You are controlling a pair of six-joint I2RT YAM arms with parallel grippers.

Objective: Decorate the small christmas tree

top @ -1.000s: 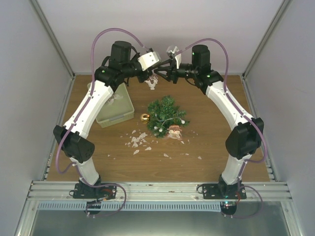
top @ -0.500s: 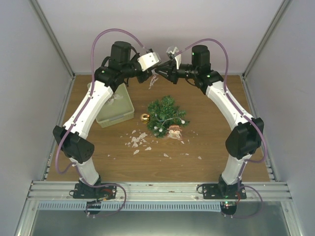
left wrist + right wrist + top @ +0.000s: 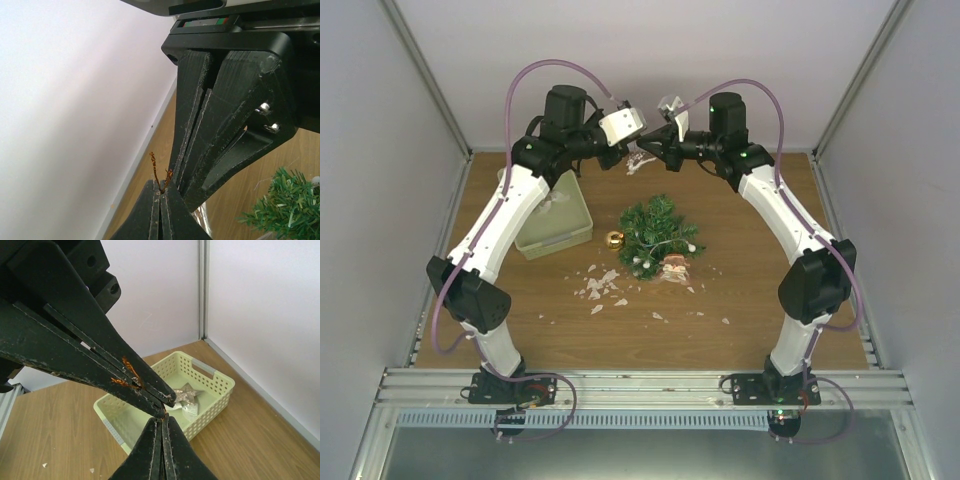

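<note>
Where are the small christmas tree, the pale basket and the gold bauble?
small christmas tree (image 3: 658, 228): top external view, middle of its green branches.
pale basket (image 3: 212, 410): right wrist view, its perforated near wall.
gold bauble (image 3: 614, 239): top external view, its centre.

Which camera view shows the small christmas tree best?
The top external view: the small christmas tree is seen whole from above, with nothing in front of it. The left wrist view catches only some of its branches at the lower right corner. The right wrist view shows none of it.
</note>
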